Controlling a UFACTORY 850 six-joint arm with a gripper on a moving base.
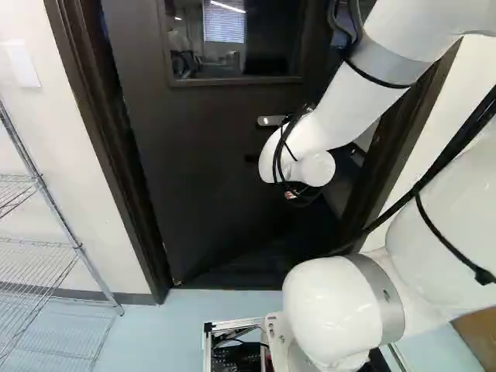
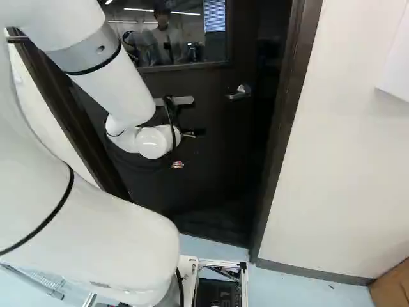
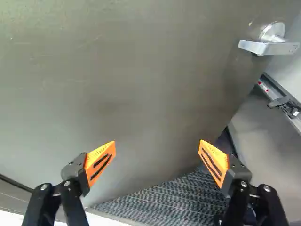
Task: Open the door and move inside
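The claw [image 2: 197, 132] reaches toward the dark door [image 1: 201, 170], largely hidden behind the arm's wrist in the base views. In the wrist view the gripper [image 3: 157, 147] is spread wide, its two orange pads [image 3: 99, 164] well apart and angled toward each other, with the door's flat face showing through the gap between them. The fingers look clear of that face, though the dark panel gives poor depth and I can't be sure that neither tip brushes it.

The door stands partly open, swung away from the arm. Its free edge is apart from the frame [image 2: 281, 128], leaving a dark opening on the right side of the doorway, and its bottom edge slants inward over a ribbed mat [image 3: 162, 202]. In the wrist view one finger lies near the door's lower free corner, the other nearer the hinge side.

The lever handle [image 2: 239, 93] sits close to the free edge, just below the lower corner of the window [image 1: 232, 39]. It is well apart from the claw, ahead of and outward from the finger nearer the free edge. A wire shelf rack [image 1: 81, 248] stands against the wall at the left of the left base view.
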